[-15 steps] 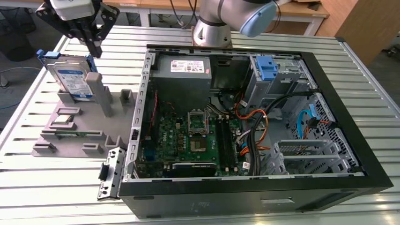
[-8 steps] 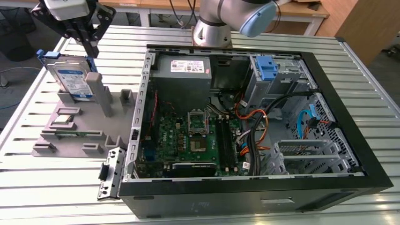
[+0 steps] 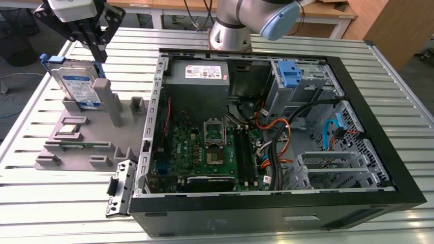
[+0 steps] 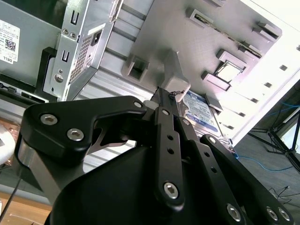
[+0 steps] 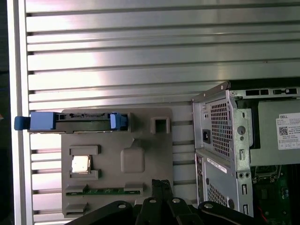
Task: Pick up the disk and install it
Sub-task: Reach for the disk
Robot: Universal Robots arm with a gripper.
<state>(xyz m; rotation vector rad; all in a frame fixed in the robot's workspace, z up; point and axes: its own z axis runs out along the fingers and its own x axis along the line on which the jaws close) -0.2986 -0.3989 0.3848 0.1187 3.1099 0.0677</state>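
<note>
One wide slatted counter is carrying everything here. On it the open computer case is lying on its side, taking up most of the exterior view's right. Just beside the case, toward the exterior view's left, a grey holder is sitting. The disk is standing upright on its edge in a slot at the far end of this holder, with its blue bracket framing it. The pincer is hanging over the disk, near its upper edge; whether it is touching, I cannot tell. In the first wrist view its fingers are lying close together, holding nothing. So, in my judgement, the picking step is only beginning and nothing is installed. This step is asking for the fingers to be parted wider than the disk's thickness and lined up across its top edge.
</note>
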